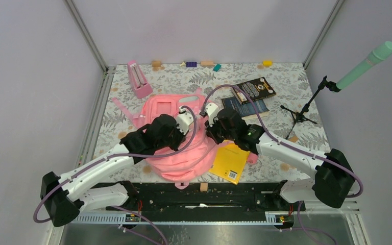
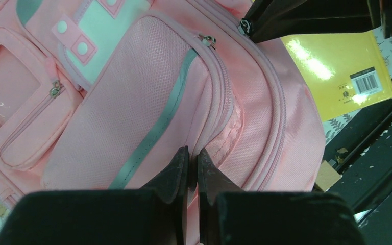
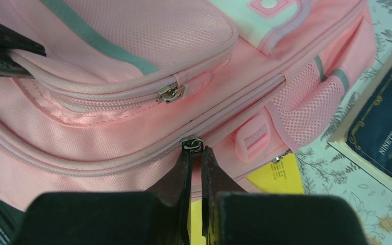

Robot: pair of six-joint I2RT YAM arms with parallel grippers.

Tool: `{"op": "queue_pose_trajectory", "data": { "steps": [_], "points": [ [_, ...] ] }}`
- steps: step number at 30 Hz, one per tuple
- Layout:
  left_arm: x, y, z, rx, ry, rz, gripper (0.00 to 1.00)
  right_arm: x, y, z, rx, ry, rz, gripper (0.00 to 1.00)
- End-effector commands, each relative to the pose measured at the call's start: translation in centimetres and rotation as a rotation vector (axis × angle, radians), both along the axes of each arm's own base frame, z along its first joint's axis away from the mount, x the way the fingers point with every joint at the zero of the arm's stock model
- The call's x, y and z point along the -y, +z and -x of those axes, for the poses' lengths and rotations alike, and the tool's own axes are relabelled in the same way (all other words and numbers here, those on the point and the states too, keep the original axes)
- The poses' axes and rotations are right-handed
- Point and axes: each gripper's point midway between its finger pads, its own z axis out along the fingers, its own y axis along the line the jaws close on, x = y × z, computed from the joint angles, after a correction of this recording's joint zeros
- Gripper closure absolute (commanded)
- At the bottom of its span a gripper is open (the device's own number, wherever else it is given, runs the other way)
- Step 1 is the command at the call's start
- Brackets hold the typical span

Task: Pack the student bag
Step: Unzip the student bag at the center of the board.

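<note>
ok so the student bag (image 1: pixel 184 161) is lying front-up in the middle of the table (image 1: pixel 306 92). One side is overlapping the edge of a yellow book (image 1: pixel 229 164), and two dark books (image 1: pixel 255 97) are sitting just beyond it on the right. The right gripper (image 3: pixel 195 155) is pinching the zipper pull (image 3: pixel 191 145) of the main compartment, jaws pressed tight together. The left gripper (image 2: pixel 193 157) is clamping, jaws together, on a ridge of fabric by the front pocket seam, so it looks like it's anchoring the bag. My read is they're working on getting the main zip open so the books can go in. To do that well, I'm thinking the right one should be dragging the pull along the curve of the track rather than lifting it. Meanwhile the left should be tugging the fabric taut the opposite way so the teeth aren't bunching. It's a soft bag, so the whole thing is probably sliding if that anchor is slipping.
</note>
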Motion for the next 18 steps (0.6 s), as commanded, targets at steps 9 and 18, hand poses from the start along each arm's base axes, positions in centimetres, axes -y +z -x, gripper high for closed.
{"op": "queue_pose_trajectory", "data": {
  "steps": [9, 18],
  "points": [
    [5.7, 8.3, -6.0, 0.041, 0.132, 0.392, 1.00, -1.3, 2.3, 2.2, 0.015, 0.004, -0.117, 1.00],
    [7.6, 7.4, -8.0, -0.043, 0.148, 0.448, 1.00, -1.4, 3.5, 2.3, 0.025, -0.035, -0.169, 1.00]
  ]
}}
